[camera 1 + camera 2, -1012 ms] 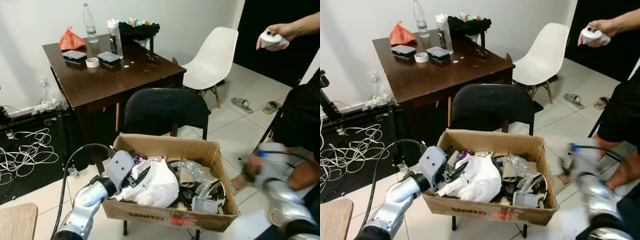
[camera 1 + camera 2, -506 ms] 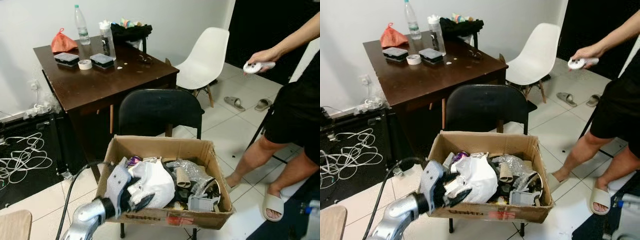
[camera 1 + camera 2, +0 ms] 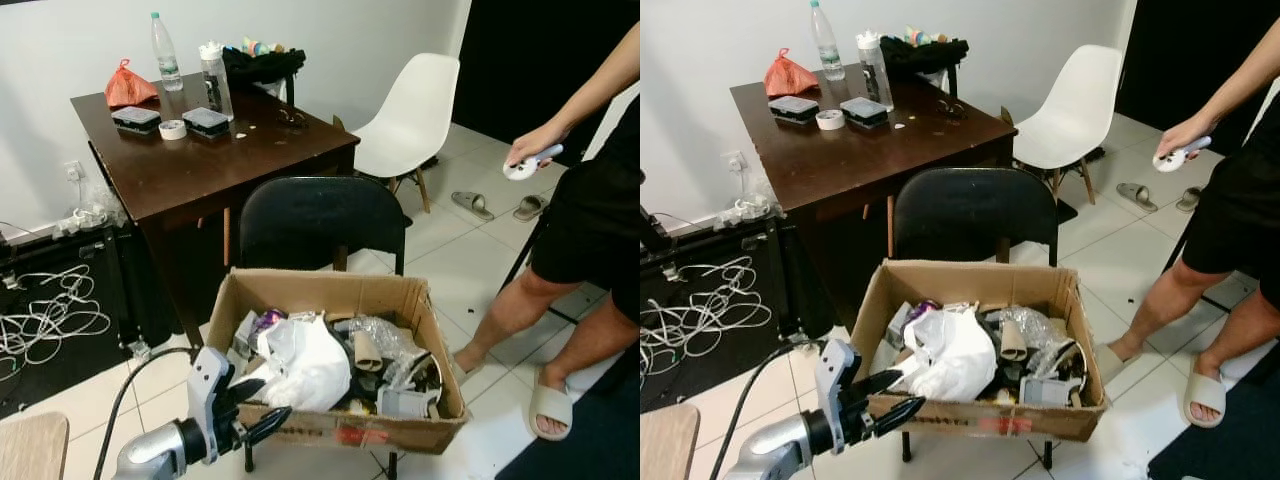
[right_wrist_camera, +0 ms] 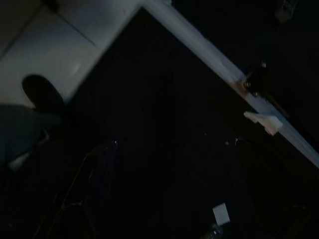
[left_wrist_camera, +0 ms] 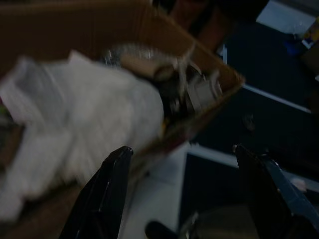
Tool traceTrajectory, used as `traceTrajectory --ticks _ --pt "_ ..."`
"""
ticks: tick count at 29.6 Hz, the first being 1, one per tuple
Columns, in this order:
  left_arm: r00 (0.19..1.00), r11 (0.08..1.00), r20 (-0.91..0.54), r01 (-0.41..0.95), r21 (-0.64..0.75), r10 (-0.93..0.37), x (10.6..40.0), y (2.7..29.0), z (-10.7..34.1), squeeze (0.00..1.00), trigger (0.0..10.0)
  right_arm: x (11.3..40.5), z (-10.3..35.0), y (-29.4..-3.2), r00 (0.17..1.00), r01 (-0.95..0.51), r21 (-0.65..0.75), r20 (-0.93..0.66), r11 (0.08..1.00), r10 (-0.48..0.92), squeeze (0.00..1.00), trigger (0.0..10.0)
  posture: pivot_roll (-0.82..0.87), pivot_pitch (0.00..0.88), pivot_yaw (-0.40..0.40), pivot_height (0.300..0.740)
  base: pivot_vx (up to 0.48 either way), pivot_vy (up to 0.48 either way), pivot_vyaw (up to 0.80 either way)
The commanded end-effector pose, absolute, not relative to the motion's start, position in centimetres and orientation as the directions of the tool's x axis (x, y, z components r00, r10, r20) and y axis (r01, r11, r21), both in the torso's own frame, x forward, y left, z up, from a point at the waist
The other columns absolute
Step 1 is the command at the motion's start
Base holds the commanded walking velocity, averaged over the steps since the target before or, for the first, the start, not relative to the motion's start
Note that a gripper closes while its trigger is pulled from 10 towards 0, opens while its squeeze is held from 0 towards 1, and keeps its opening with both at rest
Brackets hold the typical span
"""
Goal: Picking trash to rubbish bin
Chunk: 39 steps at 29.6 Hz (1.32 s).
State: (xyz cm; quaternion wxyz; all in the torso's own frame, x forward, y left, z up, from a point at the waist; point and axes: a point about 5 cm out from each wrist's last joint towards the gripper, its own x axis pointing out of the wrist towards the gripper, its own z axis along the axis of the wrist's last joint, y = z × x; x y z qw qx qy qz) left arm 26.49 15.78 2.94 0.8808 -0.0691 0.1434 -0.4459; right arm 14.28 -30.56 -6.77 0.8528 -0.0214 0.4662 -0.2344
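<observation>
We see a brown cardboard box [image 3: 330, 425] with a red-and-dark printed label on its front wall, holding a white plastic bag [image 3: 305, 365], crinkled clear wrap [image 3: 385, 340] and a tan cardboard tube [image 3: 368, 352]. The left tool [image 3: 250, 405] has black fingers on a silver arm with a black cable. Behind the box stands a black chair [image 3: 320, 220]; the table [image 3: 200, 165] is dark reddish-brown, carrying an orange-red bag [image 3: 130, 85], a white tape roll [image 3: 172, 129] and two black-lidded containers [image 3: 205, 120]. A white chair [image 3: 415, 110] sits on pale tiles (grey grout lines). The person wears black shorts [image 3: 590, 245].
</observation>
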Motion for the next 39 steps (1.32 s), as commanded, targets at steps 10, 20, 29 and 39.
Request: traceTrajectory --ticks 10,20,29,39 --pt "0.526 0.671 -0.428 0.659 -0.34 -0.734 22.2 18.2 -2.2 0.0 10.0 10.4 -9.1 -28.0 0.34 0.254 -0.275 -0.872 0.927 -0.352 0.0 10.0 -0.22 0.153 0.062 0.74 -0.366 0.0 0.0" --pt "0.508 0.747 -0.559 0.545 -0.381 -0.656 19.0 19.3 -5.1 0.0 10.0 8.6 -10.0 -27.0 0.288 0.168 -0.285 -0.901 0.944 -0.324 0.0 10.0 -0.21 0.15 0.07 0.74 -0.351 0.0 0.0" --pt "0.492 0.875 -0.739 0.39 -0.286 -0.461 15.7 20.8 -7.7 0.0 10.0 7.6 -10.3 -26.5 0.26 0.094 -0.291 -0.916 0.952 -0.306 0.0 10.0 -0.2 0.142 0.071 0.74 0.0 0.0 0.0" --pt "0.308 0.897 -0.862 0.316 -0.308 -0.404 9.8 19.5 -10.4 0.0 10.0 7.3 -10.5 -26.1 0.251 0.015 -0.296 -0.923 0.955 -0.29 0.0 10.0 -0.19 0.119 0.066 0.74 0.0 -0.327 0.0"
